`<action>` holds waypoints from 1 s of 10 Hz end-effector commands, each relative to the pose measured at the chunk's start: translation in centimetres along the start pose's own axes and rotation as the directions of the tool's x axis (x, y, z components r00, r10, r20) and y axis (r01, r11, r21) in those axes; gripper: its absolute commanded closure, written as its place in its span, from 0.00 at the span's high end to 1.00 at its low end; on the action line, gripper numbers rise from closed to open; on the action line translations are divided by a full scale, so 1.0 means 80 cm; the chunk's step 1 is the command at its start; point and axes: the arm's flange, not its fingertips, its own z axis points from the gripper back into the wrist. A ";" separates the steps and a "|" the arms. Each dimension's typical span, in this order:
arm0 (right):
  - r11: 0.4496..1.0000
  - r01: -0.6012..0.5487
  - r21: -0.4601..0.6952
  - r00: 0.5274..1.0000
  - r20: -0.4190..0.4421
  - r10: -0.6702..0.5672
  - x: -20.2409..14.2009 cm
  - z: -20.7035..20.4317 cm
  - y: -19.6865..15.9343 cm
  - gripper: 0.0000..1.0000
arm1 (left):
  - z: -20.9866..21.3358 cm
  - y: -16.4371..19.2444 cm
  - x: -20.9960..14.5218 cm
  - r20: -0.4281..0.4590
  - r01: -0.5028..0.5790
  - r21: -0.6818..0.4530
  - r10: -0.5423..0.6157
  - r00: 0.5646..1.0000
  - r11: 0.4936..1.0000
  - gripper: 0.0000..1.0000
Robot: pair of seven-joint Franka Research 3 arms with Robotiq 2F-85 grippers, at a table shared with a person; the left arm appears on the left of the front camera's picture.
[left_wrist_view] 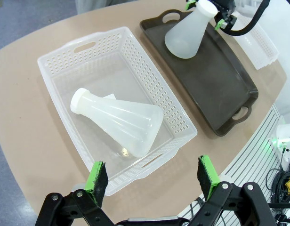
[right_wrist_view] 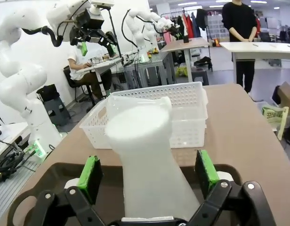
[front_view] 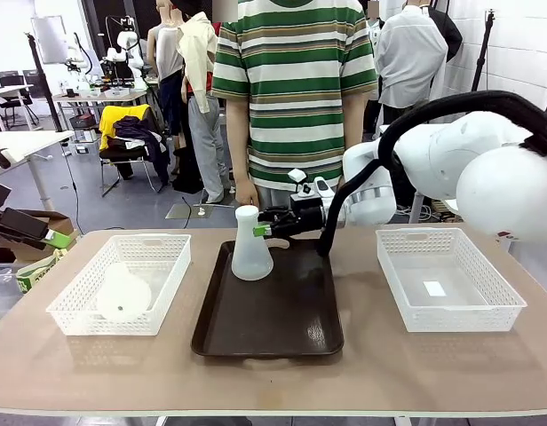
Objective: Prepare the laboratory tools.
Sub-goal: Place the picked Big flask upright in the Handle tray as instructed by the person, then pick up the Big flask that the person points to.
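**Fig.** Upright flask (front_view: 251, 253) at 11 o'clock corner of dark tray (front_view: 282, 333). Right gripper (right_wrist_view: 149, 174) open, pads (right_wrist_view: 91, 176) flanking neck, gap each side. Second flask (left_wrist_view: 119, 122) on its side in left basket (left_wrist_view: 55, 59), 9 o'clock of tray. Left gripper (left_wrist_view: 153, 176) open, higher and off to its left. Best practice: back right gripper out level toward 3 o'clock, pads clear of neck, lest flask tip.

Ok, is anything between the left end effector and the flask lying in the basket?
Nothing visible. The flask lies on its side, alone in the white basket, uncovered from above; the left end effector is open and looks down at it.
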 end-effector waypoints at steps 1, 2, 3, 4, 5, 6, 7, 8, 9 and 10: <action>1.000 -0.007 0.012 1.000 0.017 0.007 -0.013 -0.002 -0.002 1.00 | -0.001 0.003 -0.004 0.012 0.018 -0.017 -0.018 1.000 1.000 1.00; 1.000 -0.007 0.012 1.000 0.017 0.007 -0.013 -0.002 -0.002 1.00 | -0.001 0.003 -0.004 0.012 0.018 -0.017 -0.018 1.000 1.000 1.00; 1.000 -0.007 0.012 1.000 0.017 0.007 -0.013 -0.002 -0.002 1.00 | -0.001 0.003 -0.004 0.012 0.018 -0.017 -0.018 1.000 1.000 1.00; 1.000 -0.007 0.012 1.000 0.017 0.007 -0.013 -0.002 -0.002 1.00 | -0.001 0.003 -0.004 0.012 0.018 -0.017 -0.018 1.000 1.000 1.00; 1.000 -0.007 0.012 1.000 0.017 0.007 -0.013 -0.002 -0.002 1.00 | -0.001 0.003 -0.004 0.012 0.018 -0.017 -0.018 1.000 1.000 1.00; 1.000 -0.007 0.012 1.000 0.017 0.007 -0.013 -0.002 -0.002 1.00 | -0.001 0.003 -0.004 0.012 0.018 -0.017 -0.018 1.000 1.000 1.00; 1.000 -0.007 0.012 1.000 0.017 0.007 -0.013 -0.002 -0.002 1.00 | -0.001 0.003 -0.004 0.012 0.018 -0.017 -0.018 1.000 1.000 1.00; 1.000 -0.007 0.012 1.000 0.017 0.007 -0.013 -0.002 -0.002 1.00 | -0.001 0.003 -0.004 0.012 0.018 -0.017 -0.018 1.000 1.000 1.00; 1.000 -0.007 0.012 1.000 0.017 0.007 -0.013 -0.002 -0.002 1.00 | -0.001 0.003 -0.004 0.012 0.018 -0.017 -0.018 1.000 1.000 1.00; 1.000 -0.007 0.012 1.000 0.017 0.007 -0.013 -0.002 -0.002 1.00 | -0.001 0.003 -0.004 0.012 0.018 -0.017 -0.018 1.000 1.000 1.00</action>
